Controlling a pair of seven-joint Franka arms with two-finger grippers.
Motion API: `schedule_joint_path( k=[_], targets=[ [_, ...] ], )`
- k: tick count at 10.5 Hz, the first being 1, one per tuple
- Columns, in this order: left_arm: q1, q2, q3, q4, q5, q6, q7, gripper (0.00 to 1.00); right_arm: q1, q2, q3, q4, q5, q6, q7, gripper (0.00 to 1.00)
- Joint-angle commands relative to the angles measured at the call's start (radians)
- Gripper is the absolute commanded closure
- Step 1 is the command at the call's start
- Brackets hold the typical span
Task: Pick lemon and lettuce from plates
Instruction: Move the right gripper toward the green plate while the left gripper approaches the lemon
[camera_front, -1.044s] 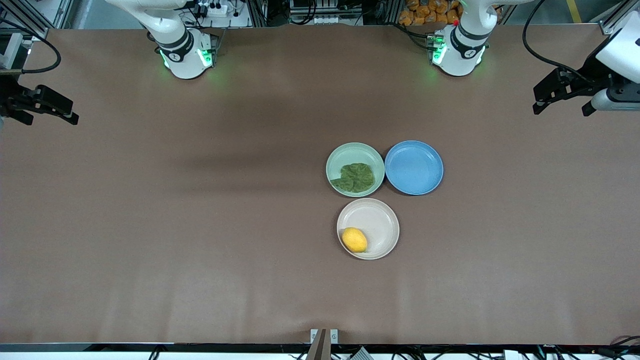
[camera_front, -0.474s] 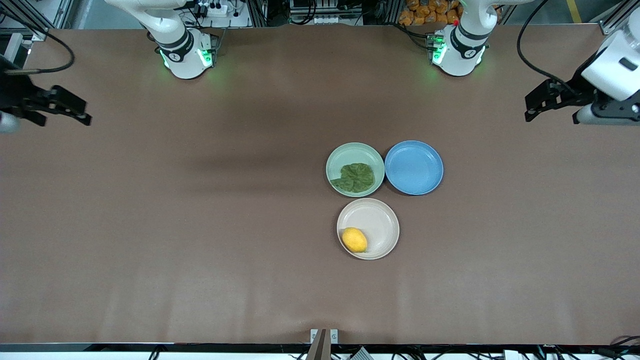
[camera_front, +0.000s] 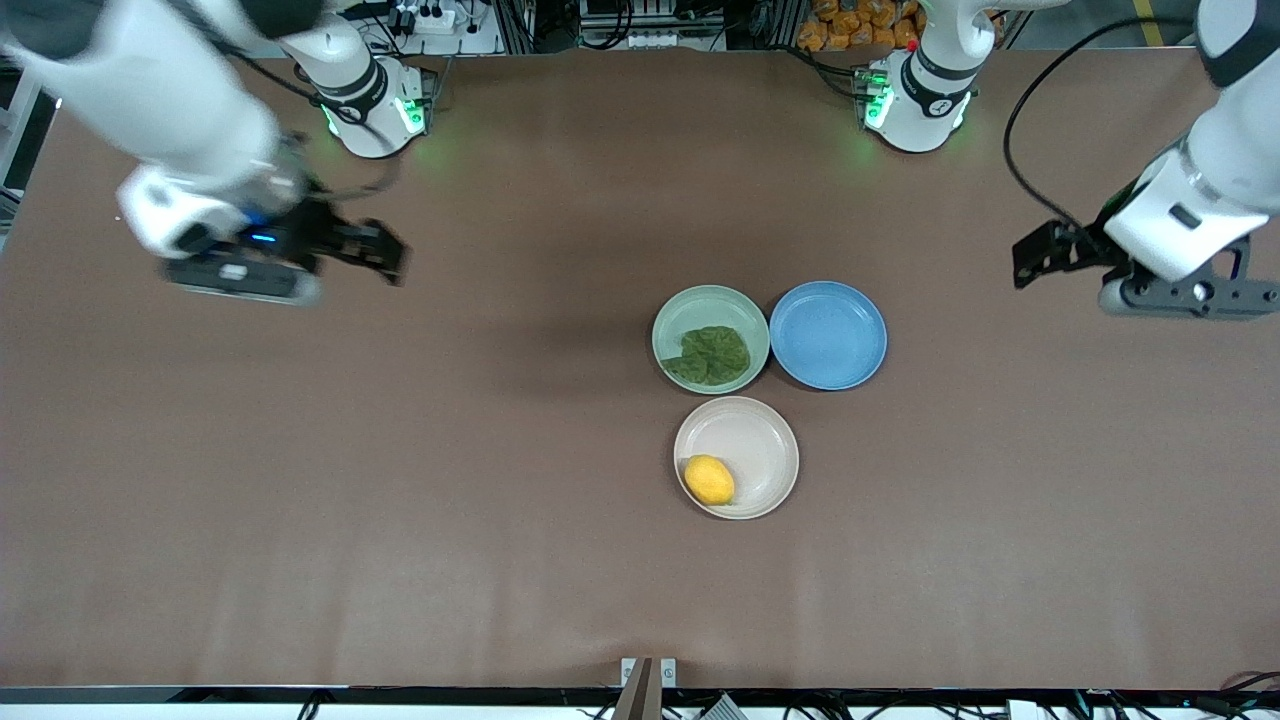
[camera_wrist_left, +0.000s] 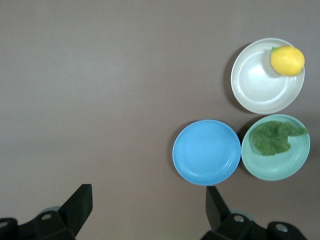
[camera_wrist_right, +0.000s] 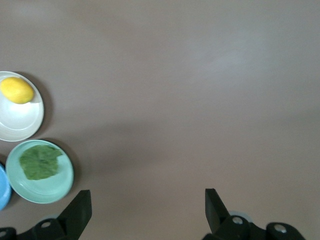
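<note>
The yellow lemon (camera_front: 709, 480) (camera_wrist_left: 287, 60) (camera_wrist_right: 17, 90) lies at the edge of the beige plate (camera_front: 757, 443) (camera_wrist_left: 260, 82) (camera_wrist_right: 17, 122). That plate is nearer to the front camera than the mint green plate (camera_front: 700, 298) (camera_wrist_left: 282, 167) (camera_wrist_right: 52, 186). The crinkled dark green lettuce (camera_front: 712, 355) (camera_wrist_left: 272, 136) (camera_wrist_right: 39, 161) lies flat on the mint plate. My left gripper (camera_front: 1035, 262) (camera_wrist_left: 147, 200) hangs open and empty over bare table toward the left arm's end. Toward the right arm's end my right gripper (camera_front: 385, 252) (camera_wrist_right: 147, 200) is also open and empty above bare table.
A blue plate (camera_front: 828, 334) (camera_wrist_left: 206, 152) (camera_wrist_right: 2, 187) with nothing on it touches the mint plate, toward the left arm's end. The brown tabletop (camera_front: 400, 480) spreads wide around the three plates. Both arm bases (camera_front: 372, 110) stand along the edge farthest from the front camera.
Both arms have swung in from the table's ends toward the plates. The right gripper has come much farther in than the left. Plates, lemon and lettuce have not moved.
</note>
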Motion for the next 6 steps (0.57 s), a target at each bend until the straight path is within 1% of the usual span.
schedule_joint_path(
  k=[1,2,3,4,6],
  targets=[
    [-0.027,0.096,-0.004,0.031,-0.012,0.121,-0.117,0.0,0.126,0.106,-0.008,0.016,-0.039,0.078,0.212,0.0],
    [-0.03,0.139,-0.005,0.031,-0.045,0.204,-0.162,0.0,0.186,0.16,-0.008,0.018,-0.065,0.124,0.314,0.0],
    [-0.03,0.17,-0.007,0.031,-0.067,0.256,-0.179,0.0,0.238,0.207,-0.008,0.019,-0.076,0.171,0.406,0.0],
    [-0.033,0.193,-0.007,0.031,-0.075,0.286,-0.179,0.0,0.289,0.261,-0.008,0.021,-0.082,0.228,0.48,0.0],
    [-0.045,0.237,-0.007,0.031,-0.075,0.335,-0.165,0.0,0.381,0.373,-0.008,0.03,-0.123,0.354,0.637,0.0]
  ],
)
